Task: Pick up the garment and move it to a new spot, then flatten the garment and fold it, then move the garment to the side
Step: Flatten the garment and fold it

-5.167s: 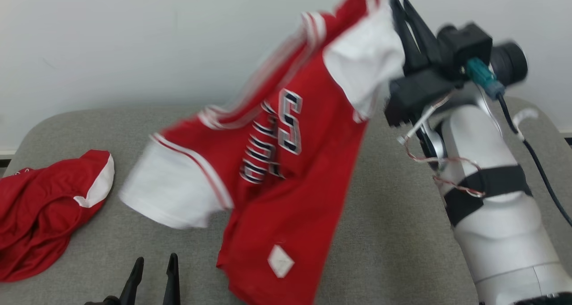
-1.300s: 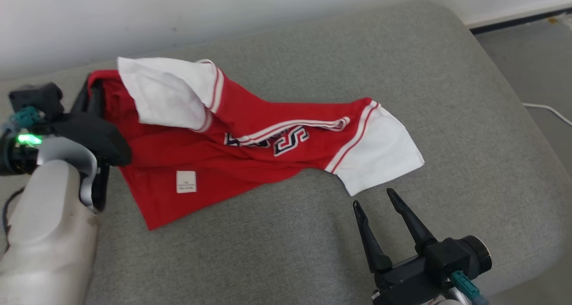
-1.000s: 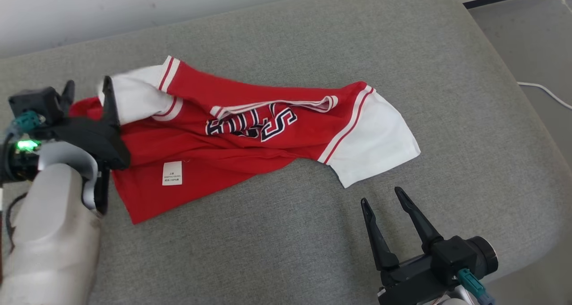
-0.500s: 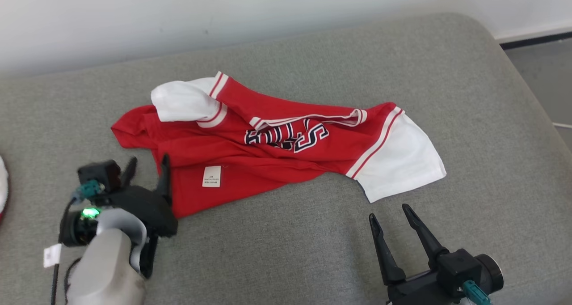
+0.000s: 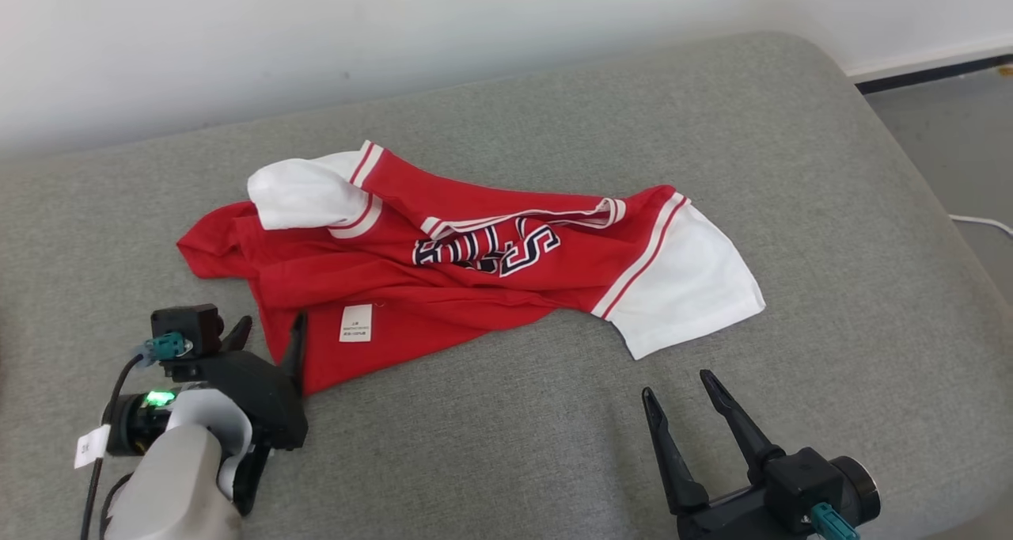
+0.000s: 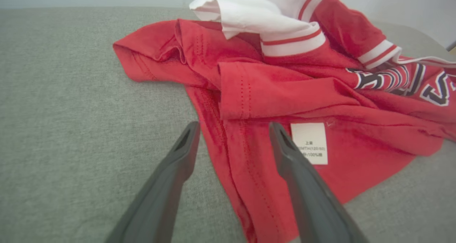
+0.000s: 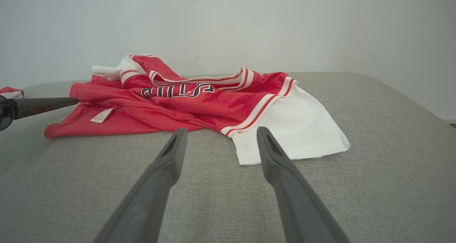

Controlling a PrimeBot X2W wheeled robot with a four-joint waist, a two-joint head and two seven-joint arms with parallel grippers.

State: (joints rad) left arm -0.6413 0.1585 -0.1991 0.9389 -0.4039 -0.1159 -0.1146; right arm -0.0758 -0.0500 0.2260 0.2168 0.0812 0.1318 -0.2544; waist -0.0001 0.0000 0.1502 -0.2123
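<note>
Jersey (image 5: 475, 298) rumpled on cushion (image 5: 491, 453); L claw (image 5: 273, 321), R claw (image 5: 676, 383) spread, empty

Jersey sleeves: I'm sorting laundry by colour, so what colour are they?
The sleeves are white, striped red at the shoulder seam; head view shows it best.

Head looks down, wrists low, jersey (image 5: 475, 294) shared

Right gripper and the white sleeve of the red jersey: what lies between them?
Only bare grey fabric cushion lies between the open right gripper and the white sleeve of the red jersey; the head view shows this gap.
</note>
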